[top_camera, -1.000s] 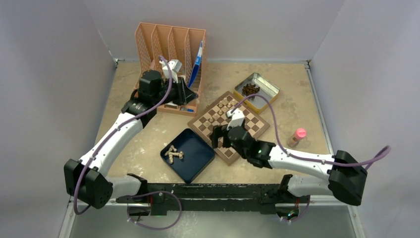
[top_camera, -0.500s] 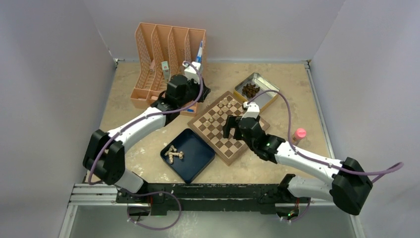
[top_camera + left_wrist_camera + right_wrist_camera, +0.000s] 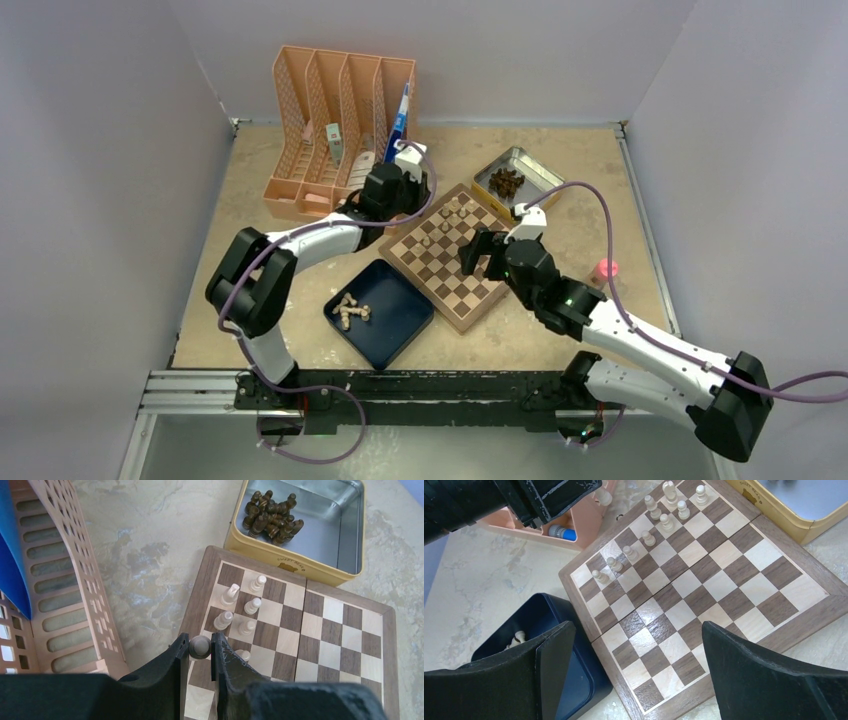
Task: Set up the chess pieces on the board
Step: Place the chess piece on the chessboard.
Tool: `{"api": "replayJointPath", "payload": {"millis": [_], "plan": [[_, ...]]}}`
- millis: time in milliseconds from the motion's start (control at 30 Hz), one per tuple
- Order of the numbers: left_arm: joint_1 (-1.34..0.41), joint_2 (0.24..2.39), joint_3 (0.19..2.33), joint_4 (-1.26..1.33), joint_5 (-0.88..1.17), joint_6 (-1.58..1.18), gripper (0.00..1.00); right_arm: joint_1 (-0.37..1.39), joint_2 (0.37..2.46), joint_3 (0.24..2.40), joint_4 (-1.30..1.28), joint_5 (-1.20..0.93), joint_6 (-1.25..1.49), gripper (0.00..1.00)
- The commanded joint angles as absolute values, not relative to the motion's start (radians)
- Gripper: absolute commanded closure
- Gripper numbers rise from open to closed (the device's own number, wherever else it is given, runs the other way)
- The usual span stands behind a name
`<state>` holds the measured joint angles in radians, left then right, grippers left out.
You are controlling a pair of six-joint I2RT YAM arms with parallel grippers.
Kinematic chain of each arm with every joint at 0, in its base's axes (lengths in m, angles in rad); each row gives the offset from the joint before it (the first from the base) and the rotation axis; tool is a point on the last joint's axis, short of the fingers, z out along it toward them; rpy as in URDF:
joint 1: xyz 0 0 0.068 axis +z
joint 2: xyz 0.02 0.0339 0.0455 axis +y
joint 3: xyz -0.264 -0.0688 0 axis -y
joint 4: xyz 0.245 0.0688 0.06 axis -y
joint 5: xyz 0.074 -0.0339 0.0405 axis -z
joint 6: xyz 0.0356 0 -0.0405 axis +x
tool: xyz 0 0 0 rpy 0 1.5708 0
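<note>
chess pieces [image 3: 649,538], pale wood, found in three places. first place: on the board [image 3: 724,587], upright, in two loose rows along the side that faces the peach file rack [image 3: 320,130], most of them close to the corner near the tin [image 3: 545,185]. second place: inside the dark blue tray [image 3: 395,320], just beside the near-left edge of the board, a few lying on their sides in a small heap [image 3: 348,310]. third place: a single pale piece [image 3: 200,645] between the fingers of the left hand [image 3: 200,652].

left hand: closed on this single pale piece, holding it by its round head, above the brown rim of the board on the side of the file rack. fingers [image 3: 172,660] dark, nearly together, only the piece between them.

right hand [image 3: 638,630]: spread wide, nothing between the two black fingers [image 3: 749,670]. hanging above the near half of the board, over bare squares, well apart from the standing pieces.

tin: yellow outside, shiny inside, touching or almost touching the far edge of the board. inside it, a pile of dark pieces [image 3: 272,520] in one corner.

elsewhere on the beige desk [image 3: 590,160]: a small pink object [image 3: 605,268] to the right of the board, too small to tell more.
</note>
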<state>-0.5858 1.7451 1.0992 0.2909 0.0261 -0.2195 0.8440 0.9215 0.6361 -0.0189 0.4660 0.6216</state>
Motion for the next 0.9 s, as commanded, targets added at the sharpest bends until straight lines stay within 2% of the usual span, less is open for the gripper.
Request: {"api": "replayJointPath", "payload": {"millis": [0, 867], "plan": [[-0.593, 1.755, 1.128, 0.355, 0.052, -0.214, 0.93, 0.843, 0.91, 0.681, -0.029, 0.504, 0.631, 0.01], [-0.631, 1.863, 1.093, 0.446, 0.066, -0.229, 0.92, 0.843, 0.882, 0.66, -0.026, 0.487, 0.613, 0.01]]}}
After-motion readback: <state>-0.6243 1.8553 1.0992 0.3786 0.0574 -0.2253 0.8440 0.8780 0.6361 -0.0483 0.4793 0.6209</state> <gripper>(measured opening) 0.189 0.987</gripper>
